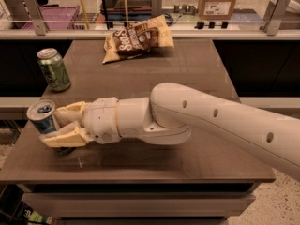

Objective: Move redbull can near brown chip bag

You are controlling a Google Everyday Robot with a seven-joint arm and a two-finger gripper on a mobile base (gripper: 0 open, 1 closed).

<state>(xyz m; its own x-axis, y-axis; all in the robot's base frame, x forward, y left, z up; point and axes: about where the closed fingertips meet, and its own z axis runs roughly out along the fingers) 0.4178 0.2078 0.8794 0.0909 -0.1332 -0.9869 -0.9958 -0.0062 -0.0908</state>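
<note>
Gripper (50, 125) at front-left of surface (187, 69), fingers (62, 138) clamped on redbull can (41, 117), green can (54, 69) behind, brown chip bag (138, 36) far side, well apart

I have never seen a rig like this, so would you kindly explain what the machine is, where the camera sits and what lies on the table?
The thick white tube is a robot arm ending in a two-finger gripper at the near left corner of the table. One camera looks down from the arm's side; its mount cannot be told. On the brown table a green can stands at the left edge and a brown chip bag lies at the far edge. The gripper holds the slim redbull can between its fingers.
</note>
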